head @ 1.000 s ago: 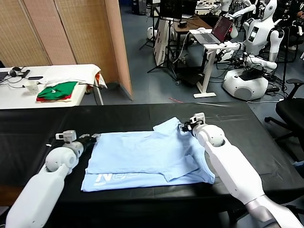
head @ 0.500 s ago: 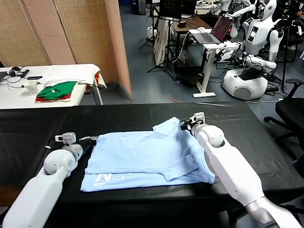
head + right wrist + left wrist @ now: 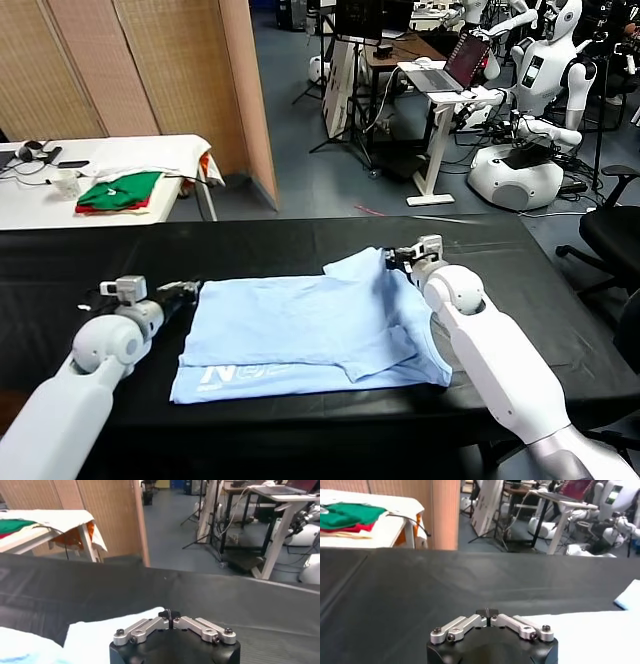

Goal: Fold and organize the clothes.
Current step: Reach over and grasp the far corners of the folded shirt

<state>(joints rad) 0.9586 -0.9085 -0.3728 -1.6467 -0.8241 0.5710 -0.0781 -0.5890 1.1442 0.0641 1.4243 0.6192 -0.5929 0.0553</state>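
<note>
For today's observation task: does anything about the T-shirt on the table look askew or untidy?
Yes. The T-shirt lies unevenly folded: a sleeve pokes out at the far edge near the right gripper, and the near right corner is bunched. The left gripper sits at its far left corner.

The only lettering is a small white print [image 3: 238,374] on the near left corner of the T-shirt [image 3: 310,325] lying on the bench [image 3: 90,260]. Its first character looks like an "N"; the rest cannot be read.
</note>
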